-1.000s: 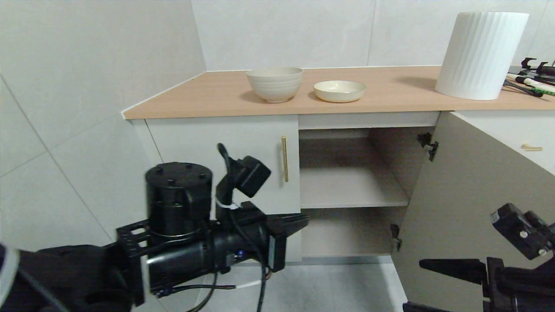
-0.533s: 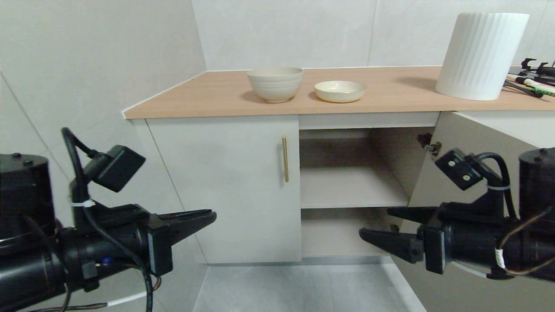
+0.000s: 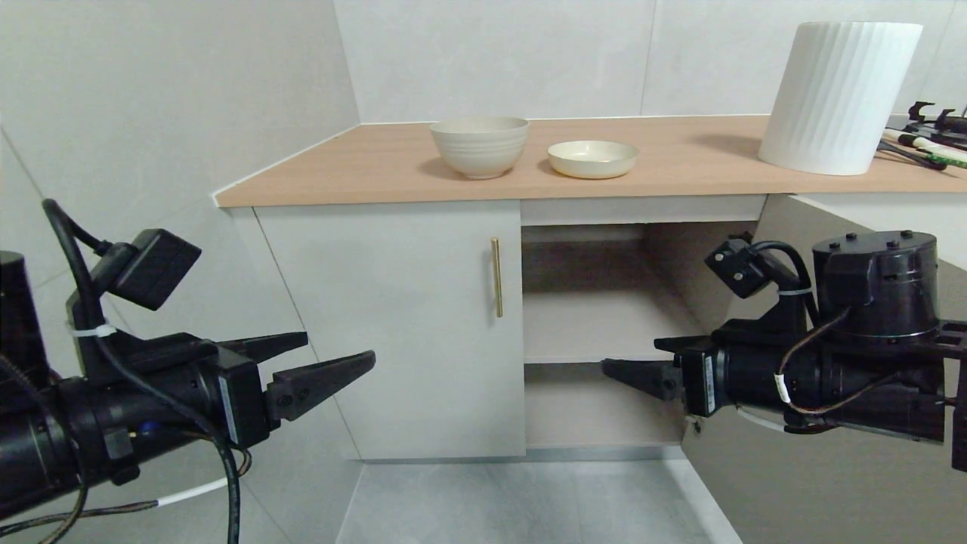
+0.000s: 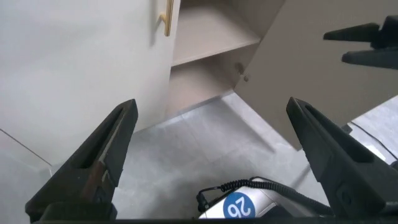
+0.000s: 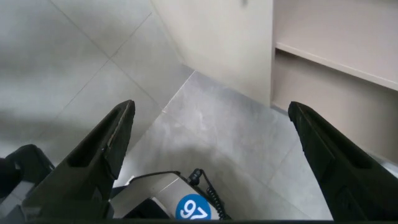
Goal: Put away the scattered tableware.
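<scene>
The bowl (image 3: 479,146) stands upright on the desk (image 3: 363,170), toward its left end and closer to the front edge than to the back wall. The dish (image 3: 592,159) sits just beside it toward the desk's right end, with a small gap between the two. Farther along, near the right end, is a tall white ribbed cylinder (image 3: 837,97), and some tools (image 3: 925,140) lie at the right edge.

Under the desk, the left cabinet door (image 3: 393,325) is closed, with a brass handle (image 3: 495,277). The right door (image 3: 793,468) is swung open, showing a shelf (image 3: 604,325).

The left gripper (image 3: 340,349) hangs below desk level in front of the closed door, jaws apart and holding nothing. The right gripper (image 3: 631,357) is level with the shelf's front edge, at the cabinet opening, jaws apart and holding nothing. Both are well apart from the bowl and dish.
</scene>
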You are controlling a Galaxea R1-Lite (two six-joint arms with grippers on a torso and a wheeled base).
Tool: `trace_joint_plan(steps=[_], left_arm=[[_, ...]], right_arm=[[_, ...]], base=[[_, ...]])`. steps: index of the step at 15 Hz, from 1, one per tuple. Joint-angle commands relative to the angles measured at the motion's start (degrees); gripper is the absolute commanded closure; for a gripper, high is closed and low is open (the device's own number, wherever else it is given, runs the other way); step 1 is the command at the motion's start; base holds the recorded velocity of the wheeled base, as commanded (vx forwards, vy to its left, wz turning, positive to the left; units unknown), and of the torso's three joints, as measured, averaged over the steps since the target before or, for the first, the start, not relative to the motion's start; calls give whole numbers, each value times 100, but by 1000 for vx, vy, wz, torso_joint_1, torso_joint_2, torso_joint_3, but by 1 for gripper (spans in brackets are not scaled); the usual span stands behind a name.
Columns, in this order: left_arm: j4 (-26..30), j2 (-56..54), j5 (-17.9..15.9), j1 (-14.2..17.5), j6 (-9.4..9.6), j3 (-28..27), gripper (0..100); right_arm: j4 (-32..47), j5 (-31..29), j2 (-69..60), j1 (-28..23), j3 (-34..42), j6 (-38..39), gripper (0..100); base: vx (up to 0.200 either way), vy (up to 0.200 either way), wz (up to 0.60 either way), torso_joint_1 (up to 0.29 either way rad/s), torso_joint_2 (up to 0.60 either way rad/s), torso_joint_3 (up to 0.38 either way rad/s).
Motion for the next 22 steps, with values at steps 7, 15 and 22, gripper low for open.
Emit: trace_joint_plan(steps=[7, 15, 22], left_arm=[[5, 85, 34, 17, -15, -40, 0], [-4, 50, 43, 17, -24, -49, 0], [-4, -178, 25, 17, -33, -40, 0]], right_arm=[[4, 3, 25, 8, 26, 1, 0], [241, 12, -28, 26, 0, 1, 0], [302, 337, -265, 35, 167, -25, 0]], base=[[86, 0, 0, 1, 1, 1], [200, 0, 0, 2, 5, -1], [57, 0, 0, 1, -1, 2]])
